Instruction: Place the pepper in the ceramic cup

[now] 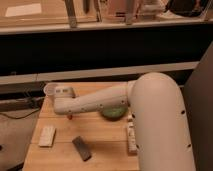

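Observation:
The white ceramic cup [49, 89] stands at the back left of the wooden table [100, 142]; only part of its rim shows behind my arm. A small red piece, the pepper [69, 117], shows just under the arm's lower edge, close to the table top. My gripper [62, 101] is at the left end of the white arm, right beside the cup and just above the pepper. The arm covers most of it. I cannot tell whether the pepper is held or lying on the table.
A green bowl [114, 112] sits mid-table, half hidden under the arm. A pale flat block [47, 135] and a dark flat bar [81, 148] lie at the front left. A white packet [131, 134] lies by my arm's big shoulder. A dark shelf runs behind the table.

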`<state>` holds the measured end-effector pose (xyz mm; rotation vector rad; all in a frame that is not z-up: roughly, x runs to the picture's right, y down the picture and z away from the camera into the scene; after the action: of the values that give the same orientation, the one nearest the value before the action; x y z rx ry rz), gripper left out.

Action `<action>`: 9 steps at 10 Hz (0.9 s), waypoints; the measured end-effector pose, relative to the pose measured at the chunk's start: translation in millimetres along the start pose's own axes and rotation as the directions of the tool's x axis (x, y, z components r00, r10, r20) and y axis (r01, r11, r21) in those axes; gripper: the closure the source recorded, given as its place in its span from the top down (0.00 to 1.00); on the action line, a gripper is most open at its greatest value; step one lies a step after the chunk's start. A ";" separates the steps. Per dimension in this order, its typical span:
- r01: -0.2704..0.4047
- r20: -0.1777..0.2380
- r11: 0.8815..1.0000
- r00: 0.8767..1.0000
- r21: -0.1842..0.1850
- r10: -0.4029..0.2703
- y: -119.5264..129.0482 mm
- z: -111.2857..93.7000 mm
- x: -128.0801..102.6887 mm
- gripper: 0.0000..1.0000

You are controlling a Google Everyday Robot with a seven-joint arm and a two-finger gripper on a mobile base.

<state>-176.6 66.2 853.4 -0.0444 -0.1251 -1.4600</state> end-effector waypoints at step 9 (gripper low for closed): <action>-0.007 0.115 1.000 0.993 0.031 0.004 -2.0 10.5 -9.5 0.78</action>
<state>-180.2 76.5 862.6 -0.1037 -0.2416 -1.4499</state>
